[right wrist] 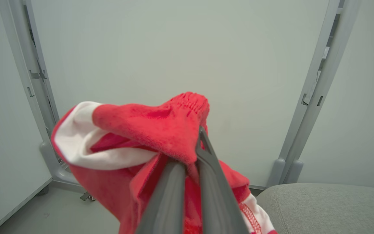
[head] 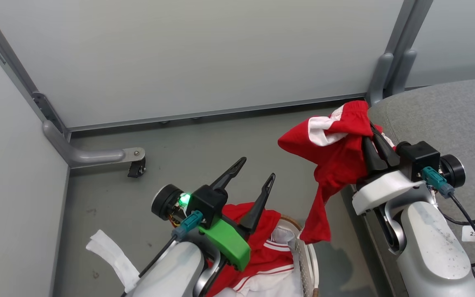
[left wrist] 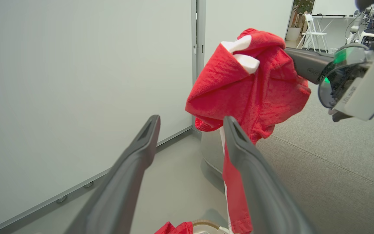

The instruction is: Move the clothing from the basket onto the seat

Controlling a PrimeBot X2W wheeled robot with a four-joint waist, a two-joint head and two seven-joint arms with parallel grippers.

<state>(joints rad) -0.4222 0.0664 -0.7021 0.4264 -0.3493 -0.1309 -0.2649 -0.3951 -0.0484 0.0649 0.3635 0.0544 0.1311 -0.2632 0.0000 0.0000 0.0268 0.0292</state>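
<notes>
At 6 o'clock in the head view, nearest the robot, the basket [head: 311, 252] sits on the floor with red clothing [head: 268, 247], white-striped and white-trimmed, heaped inside it. Just above that heap the left gripper [head: 257, 168] has its fingers spread wide with nothing between them. A white strip is attached to the left arm at 7 o'clock.

Farther out, toward 2 o'clock, the right gripper [head: 370, 142] is clamped on a red garment [head: 336, 154] with a white panel. The garment is bunched at the grip and held in the air just off the edge of the seat [head: 447, 111] at 3 o'clock. One long end dangles to just over the basket rim.

The left wrist view adds a thin white stripe down that dangling end, seen past its own parted fingers [left wrist: 135, 162], and a white folding chair [left wrist: 315, 31] far off at 1 o'clock. The right wrist view gives the gathered, ribbed band above the pinched fingers [right wrist: 213, 169] and red stitching on a white hem.
</notes>
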